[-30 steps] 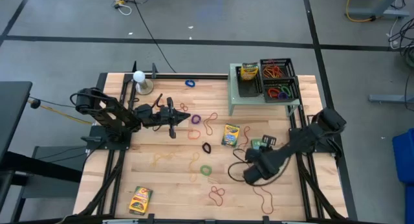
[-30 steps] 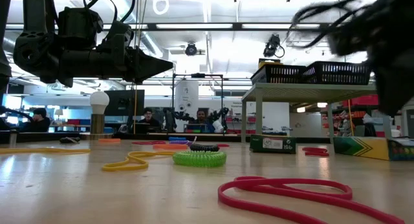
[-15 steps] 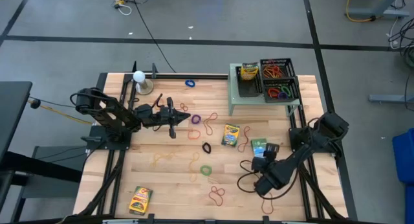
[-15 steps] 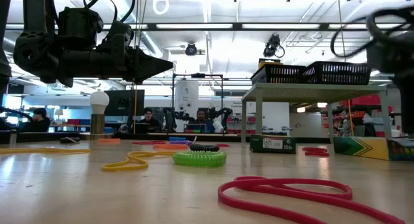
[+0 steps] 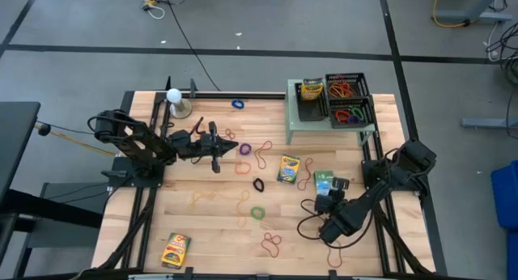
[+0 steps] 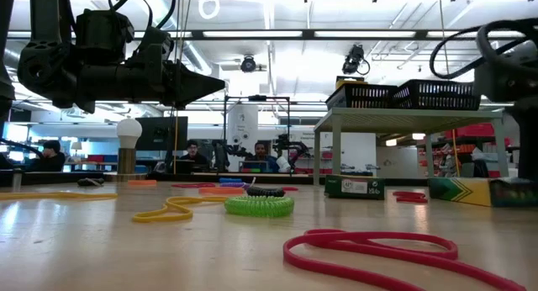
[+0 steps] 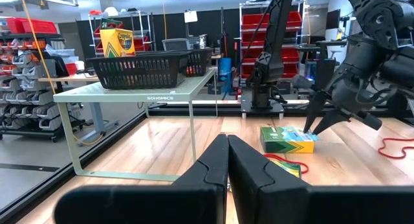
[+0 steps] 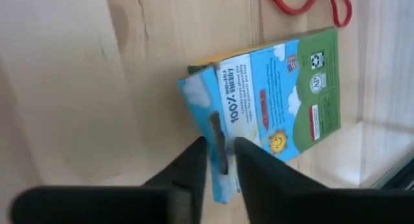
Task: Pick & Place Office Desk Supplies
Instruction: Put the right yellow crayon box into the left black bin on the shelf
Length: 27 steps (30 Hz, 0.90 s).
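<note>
The crayon boxes and rubber bands lie scattered over the wooden table, with some already in the baskets at its far right corner. There a pale green stand carries three black mesh baskets. The left basket holds an upright yellow crayon box. The far right basket holds orange and red bands, and the near right basket holds purple and red bands.

The right gripper is down near the table's right edge, its fingers drawn close and pinching the edge of a green-and-blue crayon box that lies flat on the wood. A red band lies just beside that box.

A second crayon box lies near the middle of the table, left of the held one. A third crayon box sits close to the near edge, toward the left corner. Loose bands lie between them: a green coil, a black loop, a red loop, and a blue loop by the far edge.

The left gripper hangs above the left half of the table, fingers pressed together and holding nothing. A white light bulb on a base stands near the far left corner.
</note>
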Each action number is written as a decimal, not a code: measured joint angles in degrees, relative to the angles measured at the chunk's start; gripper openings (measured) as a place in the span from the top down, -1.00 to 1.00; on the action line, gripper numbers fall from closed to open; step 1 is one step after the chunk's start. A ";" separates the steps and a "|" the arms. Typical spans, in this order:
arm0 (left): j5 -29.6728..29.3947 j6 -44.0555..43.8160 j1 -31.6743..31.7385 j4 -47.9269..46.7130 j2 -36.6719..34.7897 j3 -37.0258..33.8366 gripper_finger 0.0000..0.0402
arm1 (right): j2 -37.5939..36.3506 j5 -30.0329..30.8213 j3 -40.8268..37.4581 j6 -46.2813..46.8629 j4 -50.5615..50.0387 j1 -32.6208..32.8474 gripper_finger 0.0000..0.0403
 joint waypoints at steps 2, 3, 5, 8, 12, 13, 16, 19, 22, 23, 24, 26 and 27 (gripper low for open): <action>0.00 0.00 0.00 0.00 0.00 0.00 0.95 | 0.00 0.44 0.65 0.13 -0.12 0.00 0.78; 0.00 0.00 0.00 0.00 0.00 0.00 0.95 | 0.00 0.71 1.02 0.34 -0.24 0.00 0.87; 0.00 0.00 0.00 0.01 0.00 0.00 0.95 | 0.00 1.05 2.06 1.19 -0.87 0.00 0.96; 0.00 0.00 0.00 0.01 0.00 0.00 0.95 | -0.02 1.25 3.92 3.18 -2.64 -0.34 0.94; 0.00 0.00 0.00 0.00 0.00 0.00 0.95 | -0.14 1.29 7.90 3.31 -5.21 -0.67 0.97; -0.01 0.00 0.00 0.00 0.00 0.00 0.95 | -0.15 1.22 9.08 3.15 -6.14 -0.84 0.98; -0.02 0.00 0.00 0.01 0.00 0.00 0.95 | -0.30 -0.30 12.69 2.50 -8.47 -1.68 0.97; -0.02 0.00 0.00 0.00 0.00 0.00 0.95 | -1.22 -4.20 15.93 0.98 -8.42 -3.03 0.98; -0.02 0.00 0.00 0.00 0.00 0.00 0.95 | -2.63 -8.05 18.97 0.15 -7.99 -4.72 0.98; -0.02 -0.03 0.00 0.02 0.00 0.00 0.95 | -3.17 -8.48 19.98 0.06 -8.02 -5.20 0.98; -0.01 -0.05 0.00 0.02 0.00 0.00 0.95 | -3.68 -8.66 20.78 -0.12 -7.85 -5.67 0.98; 0.00 -0.09 0.00 0.02 0.00 0.00 0.95 | -4.81 -8.85 21.94 -0.18 -6.83 -6.69 0.99; 0.00 -0.11 0.00 0.02 0.00 0.00 0.95 | -5.43 -8.98 22.11 -0.33 -5.66 -7.24 0.99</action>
